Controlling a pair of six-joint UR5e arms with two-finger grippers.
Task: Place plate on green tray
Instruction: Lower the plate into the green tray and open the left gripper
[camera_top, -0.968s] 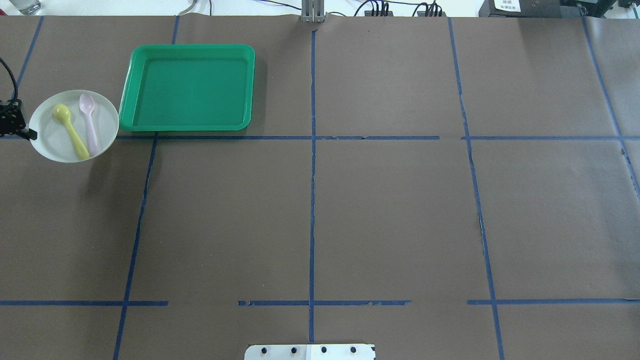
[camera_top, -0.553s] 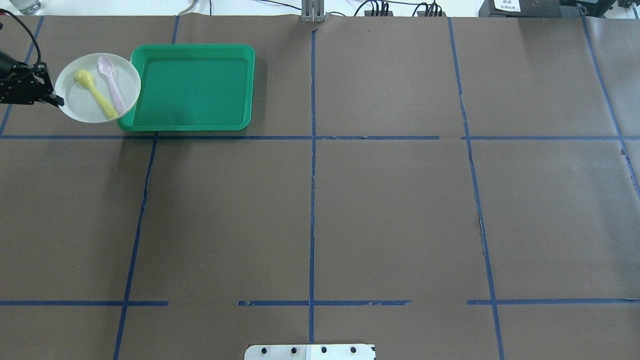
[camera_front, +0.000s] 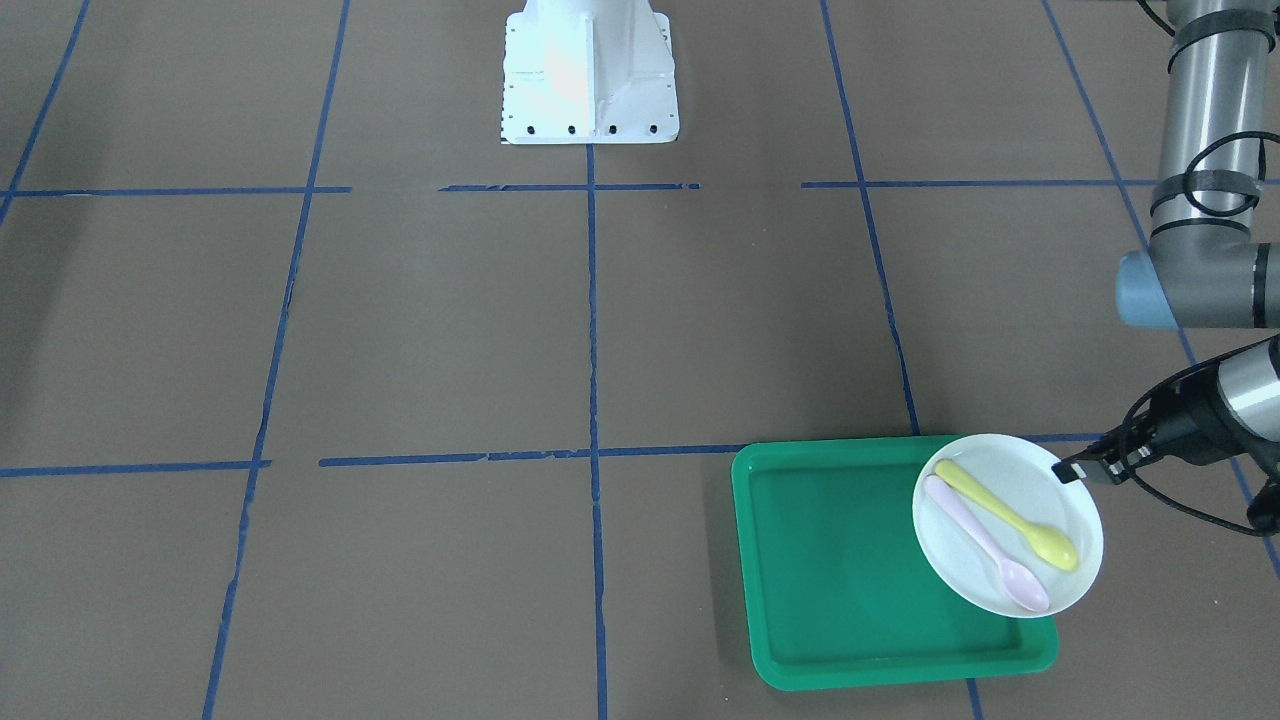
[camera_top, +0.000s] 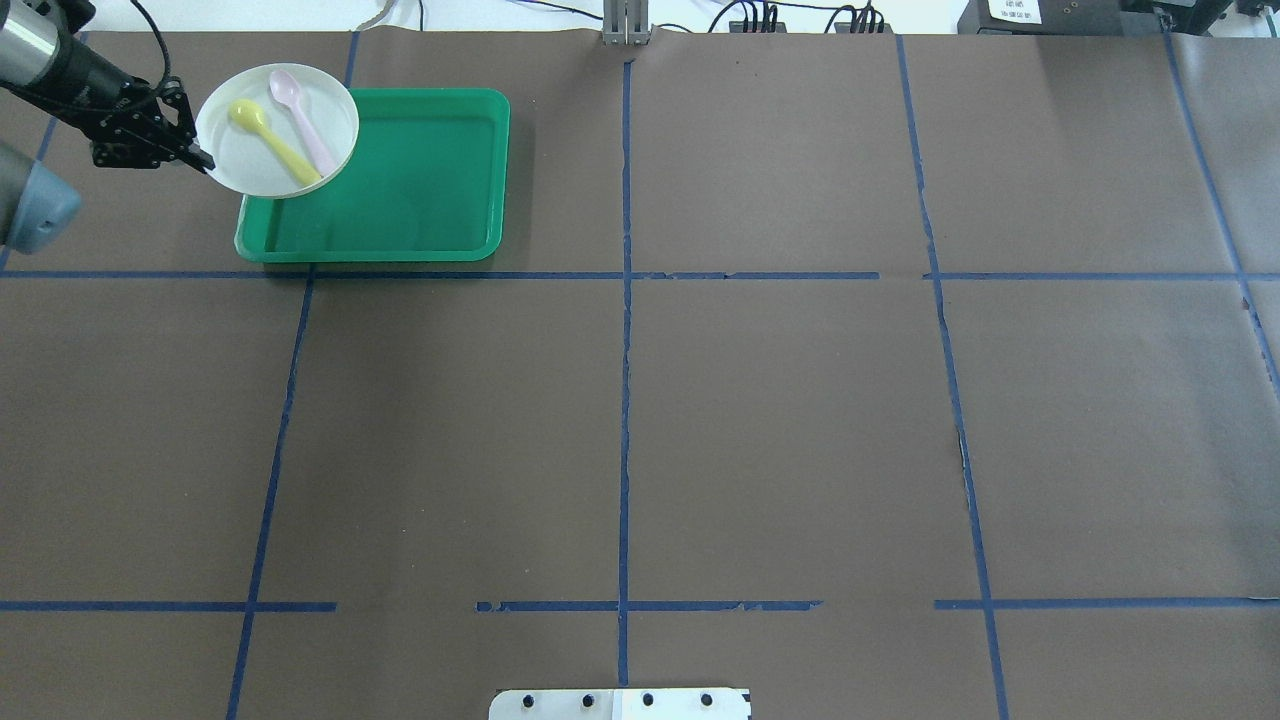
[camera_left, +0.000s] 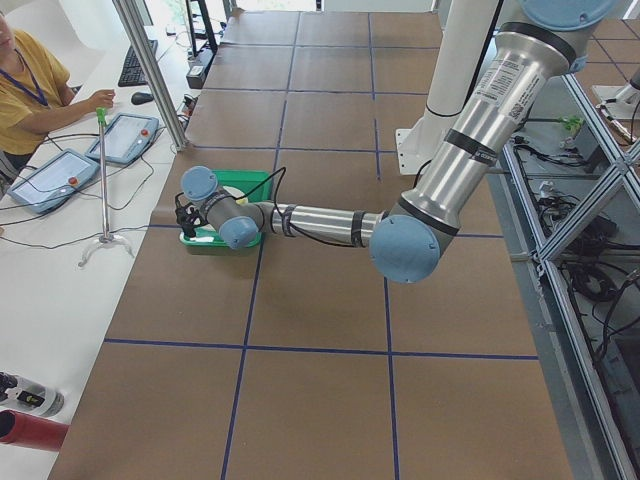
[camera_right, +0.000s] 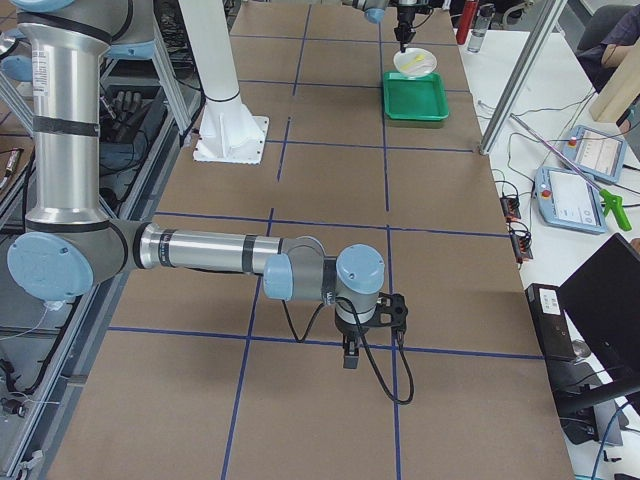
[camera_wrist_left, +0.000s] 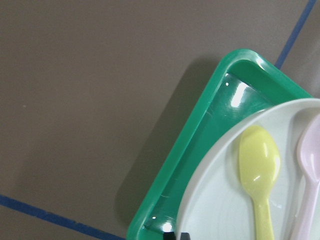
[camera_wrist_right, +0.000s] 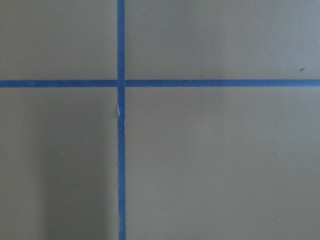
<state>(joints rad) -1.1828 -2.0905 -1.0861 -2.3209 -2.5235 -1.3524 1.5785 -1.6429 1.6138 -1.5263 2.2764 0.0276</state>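
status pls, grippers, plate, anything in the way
Left gripper shut on plate rim. Plate over green tray corner, not set down; yellow spoon, pink spoon aboard. Right gripper far off, open. Nothing seen blocking tray.

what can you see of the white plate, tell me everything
The plate is small, round and white, smooth like plastic, with a shallow raised rim. A yellow spoon and a pink spoon lie side by side on it. The left claw pinches its rim at one edge and holds it roughly level in the air over a corner of the green tray, casting a shadow there. Nothing else appears to touch it.
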